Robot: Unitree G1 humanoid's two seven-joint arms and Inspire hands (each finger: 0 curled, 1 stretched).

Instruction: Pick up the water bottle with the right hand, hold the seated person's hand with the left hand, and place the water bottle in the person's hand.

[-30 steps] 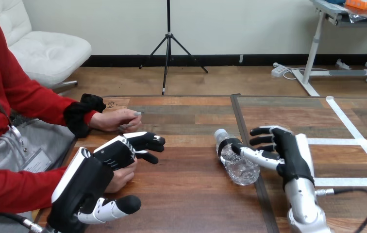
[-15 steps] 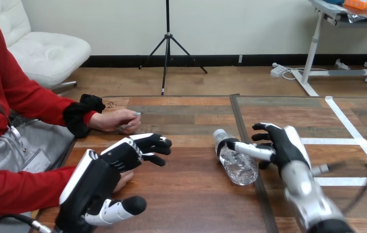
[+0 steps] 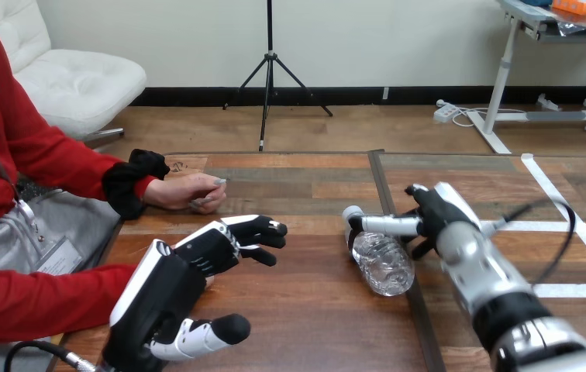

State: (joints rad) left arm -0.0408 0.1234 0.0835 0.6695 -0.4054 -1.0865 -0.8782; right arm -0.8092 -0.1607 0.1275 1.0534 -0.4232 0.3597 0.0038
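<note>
Wooden table (image 3: 305,310): person seated at left side

Left hand (image 3: 197,260): over table's left part, fingers loosely extended, nothing in it; apart from person's hand (image 3: 189,191), which rests on table further back. Likely staged to take that hand

Right hand (image 3: 437,217): against neck end of water bottle; cannot tell whether grip is closed. Probably seeking hold at narrow end

Water bottle (image 3: 383,260): lying on side on table, cap end pointing away, not yet lifted
</note>
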